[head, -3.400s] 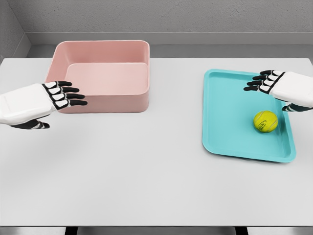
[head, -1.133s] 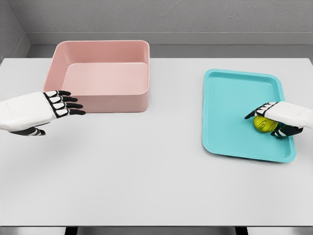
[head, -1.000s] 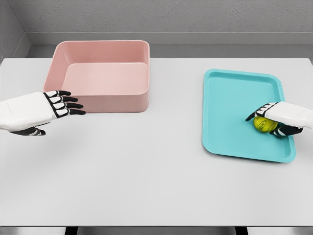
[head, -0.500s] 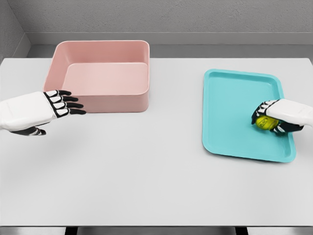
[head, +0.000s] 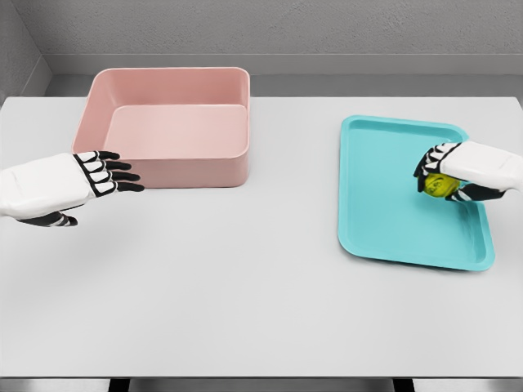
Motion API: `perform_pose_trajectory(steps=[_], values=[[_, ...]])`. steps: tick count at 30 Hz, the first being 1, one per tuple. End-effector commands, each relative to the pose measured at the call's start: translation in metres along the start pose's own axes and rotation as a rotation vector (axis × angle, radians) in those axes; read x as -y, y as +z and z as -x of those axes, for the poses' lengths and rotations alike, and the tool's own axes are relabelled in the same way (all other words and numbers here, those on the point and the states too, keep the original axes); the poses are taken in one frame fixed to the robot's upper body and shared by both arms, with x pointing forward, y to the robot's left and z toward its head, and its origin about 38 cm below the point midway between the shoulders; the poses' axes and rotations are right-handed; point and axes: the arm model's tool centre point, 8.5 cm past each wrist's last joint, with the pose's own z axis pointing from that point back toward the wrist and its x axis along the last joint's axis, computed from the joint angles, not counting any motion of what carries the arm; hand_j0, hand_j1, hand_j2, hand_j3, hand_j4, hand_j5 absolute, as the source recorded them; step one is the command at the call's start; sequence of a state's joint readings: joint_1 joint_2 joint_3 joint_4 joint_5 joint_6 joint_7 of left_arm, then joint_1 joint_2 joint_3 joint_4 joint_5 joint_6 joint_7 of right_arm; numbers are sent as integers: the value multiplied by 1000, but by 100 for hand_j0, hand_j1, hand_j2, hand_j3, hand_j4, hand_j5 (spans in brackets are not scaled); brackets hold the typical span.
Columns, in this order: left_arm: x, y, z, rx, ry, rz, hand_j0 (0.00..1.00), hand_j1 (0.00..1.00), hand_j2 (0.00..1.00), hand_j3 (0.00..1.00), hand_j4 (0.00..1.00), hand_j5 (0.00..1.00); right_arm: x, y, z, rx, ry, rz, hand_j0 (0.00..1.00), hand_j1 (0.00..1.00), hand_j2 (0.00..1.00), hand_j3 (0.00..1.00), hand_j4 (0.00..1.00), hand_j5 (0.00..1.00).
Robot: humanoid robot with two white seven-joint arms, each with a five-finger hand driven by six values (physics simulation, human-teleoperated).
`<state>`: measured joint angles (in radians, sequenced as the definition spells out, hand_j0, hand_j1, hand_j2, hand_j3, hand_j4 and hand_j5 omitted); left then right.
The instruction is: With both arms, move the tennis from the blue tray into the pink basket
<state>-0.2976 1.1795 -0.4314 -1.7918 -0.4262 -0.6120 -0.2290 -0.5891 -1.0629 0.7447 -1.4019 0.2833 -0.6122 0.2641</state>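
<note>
Head view: right hand (head: 448, 173) comes in from the right edge and sits over the right half of the tray (head: 384, 220), fingers curled around the ball (head: 439, 187). Only a yellow-green patch of the ball shows below the knuckles and between the dark fingers, so the grasp looks closed on it. I cannot tell for certain whether the ball rests on the tray floor or hangs just above it.

Basket (head: 167, 167) stands on the far left of the table (head: 261, 310), well apart from the tray, with a wide bare stretch of table between them. From the ball, the basket lies to the left and slightly toward the back. That leftward gap is what the coming move turns on.

Left hand (head: 98, 173) hovers just in front of the basket's near-left corner, fingers stretched out flat and pointing right, holding nothing. It is much nearer the basket than the right hand is, while the right hand alone has the ball. A handover somewhere over the middle of the table seems the likely way across, since the task asks for both arms.
</note>
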Motion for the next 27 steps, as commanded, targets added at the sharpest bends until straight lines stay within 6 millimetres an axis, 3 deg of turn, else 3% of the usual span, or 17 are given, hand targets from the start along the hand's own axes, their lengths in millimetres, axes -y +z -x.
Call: perform_pose_trajectory(steps=[1,10,18,27], values=[[-1,0,0,-1,4,-3,100,100,100,100,100,100,7,-4,-11,33,16,13,43,43,43,43,43,43],[-1,0,0,0,3,-3,100,100,100,100,100,100,19,-23,-53,164,71,6,41,41,41,41,41,41],[-1,0,0,1,5,-4,100,100,100,100,100,100,24,-42,-79,246,99,19,39,39,39,39,39,39],[-1,1,0,0,4,-3,100,100,100,100,100,100,32,-81,-126,386,143,36,38,38,38,38,38,38]])
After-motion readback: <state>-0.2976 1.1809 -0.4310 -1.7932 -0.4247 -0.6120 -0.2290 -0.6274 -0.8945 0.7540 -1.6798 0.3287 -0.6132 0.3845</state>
